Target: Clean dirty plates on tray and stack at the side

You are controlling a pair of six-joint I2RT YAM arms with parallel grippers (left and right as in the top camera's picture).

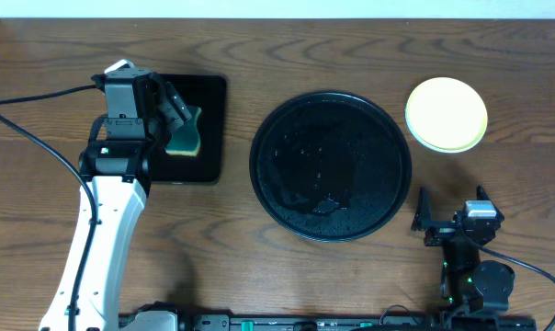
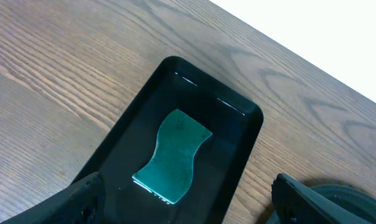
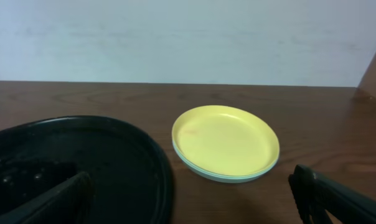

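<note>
The plates (image 1: 446, 114) stand stacked at the back right of the table, the pale yellow one on top and mint-green rims under it; the stack also shows in the right wrist view (image 3: 226, 142). The large round black tray (image 1: 331, 165) lies mid-table, wet and bare of plates; its rim shows in the right wrist view (image 3: 157, 168). My left gripper (image 1: 178, 112) is open and empty above a green sponge (image 2: 173, 155) in the small rectangular black tray (image 2: 241, 143). My right gripper (image 1: 452, 221) is open and empty near the front right, apart from the stack.
The rectangular black tray (image 1: 211, 138) with the sponge (image 1: 186, 136) sits at the back left. A black cable (image 1: 29, 119) runs across the left of the table. The round tray's edge shows at the lower right of the left wrist view (image 2: 343, 193).
</note>
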